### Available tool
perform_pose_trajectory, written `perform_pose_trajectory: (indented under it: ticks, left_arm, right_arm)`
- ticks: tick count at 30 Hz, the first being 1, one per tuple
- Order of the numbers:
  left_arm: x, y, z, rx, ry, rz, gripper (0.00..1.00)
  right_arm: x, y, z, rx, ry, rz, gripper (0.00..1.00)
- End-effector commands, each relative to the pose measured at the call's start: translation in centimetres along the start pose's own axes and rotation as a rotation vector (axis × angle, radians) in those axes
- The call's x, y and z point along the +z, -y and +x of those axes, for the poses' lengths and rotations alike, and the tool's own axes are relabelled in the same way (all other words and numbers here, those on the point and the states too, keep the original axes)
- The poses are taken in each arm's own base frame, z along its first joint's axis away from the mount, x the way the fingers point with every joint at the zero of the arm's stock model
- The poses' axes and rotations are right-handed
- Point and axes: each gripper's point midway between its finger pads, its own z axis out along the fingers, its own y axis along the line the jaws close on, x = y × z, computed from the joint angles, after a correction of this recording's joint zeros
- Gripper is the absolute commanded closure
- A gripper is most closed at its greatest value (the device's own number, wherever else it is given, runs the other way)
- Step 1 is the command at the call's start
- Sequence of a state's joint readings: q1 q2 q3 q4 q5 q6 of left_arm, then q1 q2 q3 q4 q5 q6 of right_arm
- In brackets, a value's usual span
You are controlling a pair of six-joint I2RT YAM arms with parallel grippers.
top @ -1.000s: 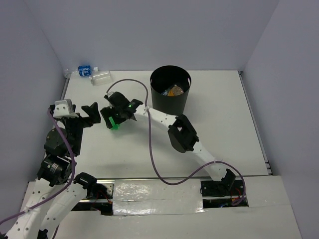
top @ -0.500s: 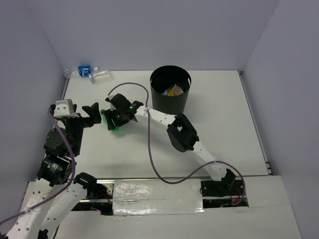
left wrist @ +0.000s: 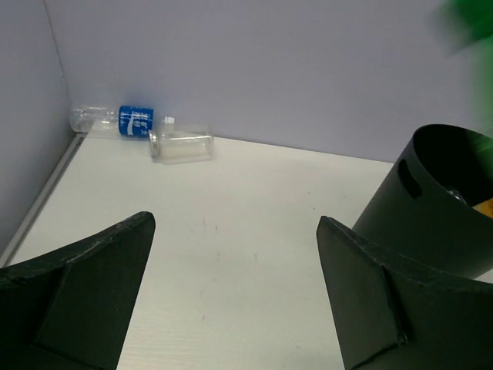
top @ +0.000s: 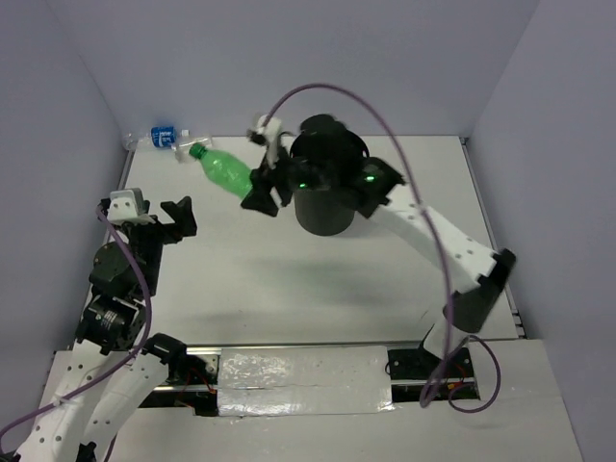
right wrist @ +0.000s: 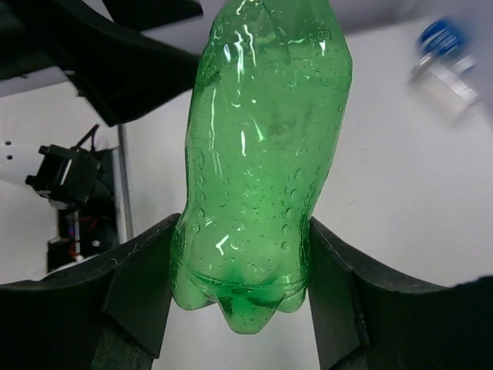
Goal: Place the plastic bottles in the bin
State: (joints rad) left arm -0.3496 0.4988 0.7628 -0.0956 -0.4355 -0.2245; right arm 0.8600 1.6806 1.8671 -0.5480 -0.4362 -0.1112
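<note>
In the top external view, the green bottle is pinched at its base end by the right jaws and is held in the air just left of the bin. Its cap is pointed toward the far left corner of the bench. The bin's rim is largely covered by the right arm. Two clear bottles are seen lying in that far left corner, one with a blue label and a plain one just beside it. The left jaws are spread and nothing is held in them.

In the left wrist view, the left jaws are seen wide apart at the bottom edge. The blue-labelled bottle and the plain clear bottle lie on their sides near the back wall, almost touching. The bin stands at the right, and a green blur is seen above it.

In the right wrist view, the green bottle is clamped near its base between the two right fingers. The blue-labelled bottle and the plain one are seen blurred at the upper right.
</note>
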Motion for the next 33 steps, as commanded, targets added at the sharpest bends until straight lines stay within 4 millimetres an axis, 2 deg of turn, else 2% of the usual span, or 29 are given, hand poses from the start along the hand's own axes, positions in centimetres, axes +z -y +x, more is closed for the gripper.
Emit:
perform_pose_trajectory:
  ticks: [1, 2, 4, 5, 7, 8, 9, 10, 11, 12, 14, 20, 21, 23, 24, 27, 28, 33]
  left_arm:
    - [0.7, 1.3, -0.8, -0.049, 0.033, 0.052, 0.00]
    - [0.8, 1.9, -0.7, -0.060, 0.025, 0.083, 0.01]
    - [1.3, 2.6, -0.2, -0.069, -0.001, 0.110, 0.01]
    - [1.4, 2.8, -0.2, -0.077, -0.008, 0.122, 0.01]
    - [1.9, 4.0, 0.2, -0.102, -0.035, 0.171, 0.01]
    - [2.0, 4.2, 0.2, -0.121, -0.043, 0.181, 0.01]
    - [2.3, 4.9, 0.6, -0.127, -0.067, 0.216, 0.01]
    - [2.6, 5.1, 0.8, -0.136, -0.078, 0.223, 0.01]
    - [2.8, 5.5, 0.9, -0.144, -0.086, 0.240, 0.01]
    - [3.0, 6.2, 1.3, -0.159, -0.113, 0.274, 0.01]
    - [3.4, 6.7, 1.8, -0.180, -0.141, 0.292, 0.00]
    - [4.4, 7.7, 2.8, -0.220, -0.187, 0.330, 0.01]
    - [4.5, 7.7, 3.1, -0.220, -0.199, 0.327, 0.01]
    - [4.6, 7.9, 3.7, -0.228, -0.218, 0.332, 0.01]
    - [4.8, 7.9, 3.7, -0.235, -0.217, 0.334, 0.01]
    - [5.3, 8.2, 4.3, -0.276, -0.246, 0.340, 0.01]
    - [5.6, 8.1, 4.3, -0.293, -0.249, 0.333, 0.01]
    - [8.0, 7.9, 6.7, -0.490, -0.362, 0.277, 0.01]
  right_arm:
    - [-6.0, 2.6, -0.5, -0.145, -0.004, 0.081, 0.87]
    - [-7.8, 3.0, -1.3, -0.171, 0.006, 0.105, 0.87]
    - [-10.2, 5.2, -0.7, -0.197, -0.036, 0.166, 0.87]
    - [-12.1, 7.6, -0.5, -0.195, -0.050, 0.240, 0.87]
    - [-14.4, 10.3, 0.2, -0.235, -0.085, 0.335, 0.86]
    - [-16.0, 12.7, 1.4, -0.225, -0.122, 0.416, 0.85]
    - [-16.7, 13.8, 1.8, -0.256, -0.144, 0.450, 0.84]
    - [-17.2, 14.8, 2.1, -0.277, -0.152, 0.485, 0.83]
    - [-17.2, 15.8, 3.6, -0.279, -0.189, 0.500, 0.82]
    - [-17.7, 17.3, 3.9, -0.318, -0.208, 0.547, 0.81]
    - [-17.0, 18.8, 5.9, -0.327, -0.260, 0.572, 0.77]
    - [-15.8, 23.3, 7.7, -0.321, -0.336, 0.638, 0.72]
    - [-16.0, 23.9, 7.9, -0.321, -0.348, 0.652, 0.67]
    - [-15.9, 24.8, 8.4, -0.313, -0.363, 0.658, 0.46]
    - [-15.9, 24.9, 8.7, -0.310, -0.370, 0.659, 0.24]
    - [-16.3, 24.9, 8.8, -0.299, -0.363, 0.663, 0.05]
    - [-16.4, 24.8, 9.0, -0.293, -0.362, 0.657, 0.02]
    - [-18.0, 21.8, 6.0, -0.283, -0.255, 0.629, 0.00]
